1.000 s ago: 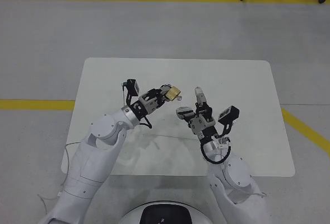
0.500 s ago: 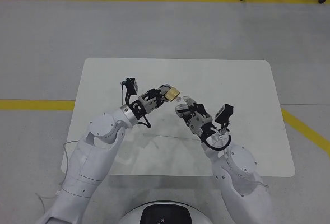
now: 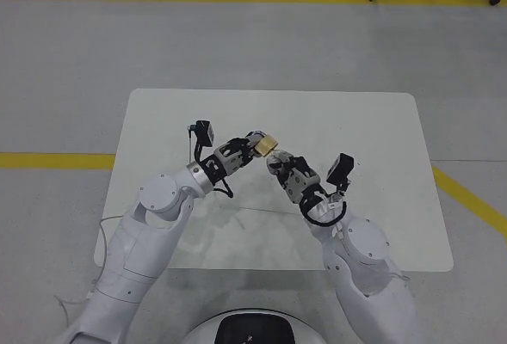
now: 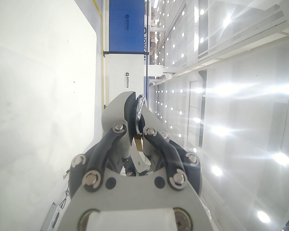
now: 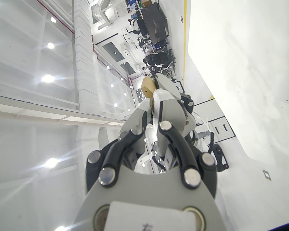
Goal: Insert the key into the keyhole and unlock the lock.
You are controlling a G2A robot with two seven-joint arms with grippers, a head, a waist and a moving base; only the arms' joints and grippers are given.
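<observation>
Table (image 3: pixel 365 129): white; both arms meet above its middle, nothing resting on it near them.
Left arm (image 3: pixel 163 193): comes in from 8 o'clock, wrist cocked up, so the lock hangs off the surface.
Right arm (image 3: pixel 361 245): comes in from 5 o'clock, forearm angled toward 11, tool end aimed at the lock.
Left gripper (image 3: pixel 251 144): clamped on the lock. My left wrist view shows brass between the fingers and a silver loop at the tips, which I take for the shackle.
Right gripper (image 3: pixel 279 162): fingers drawn together, sitting just beside the lock at its 4 o'clock.
Lock (image 3: pixel 268 143): small brass padlock, slightly toward 11 o'clock of the table's middle. I judge it dense, rigid and slick, so it is best held across the flat faces, with the keyhole end left free.
Key (image 5: pixel 153 102): a thin sliver pinched between the right pads, mostly hidden. I judge it light and stiff — apt to twist in the pinch, so grip the bow squarely.
</observation>
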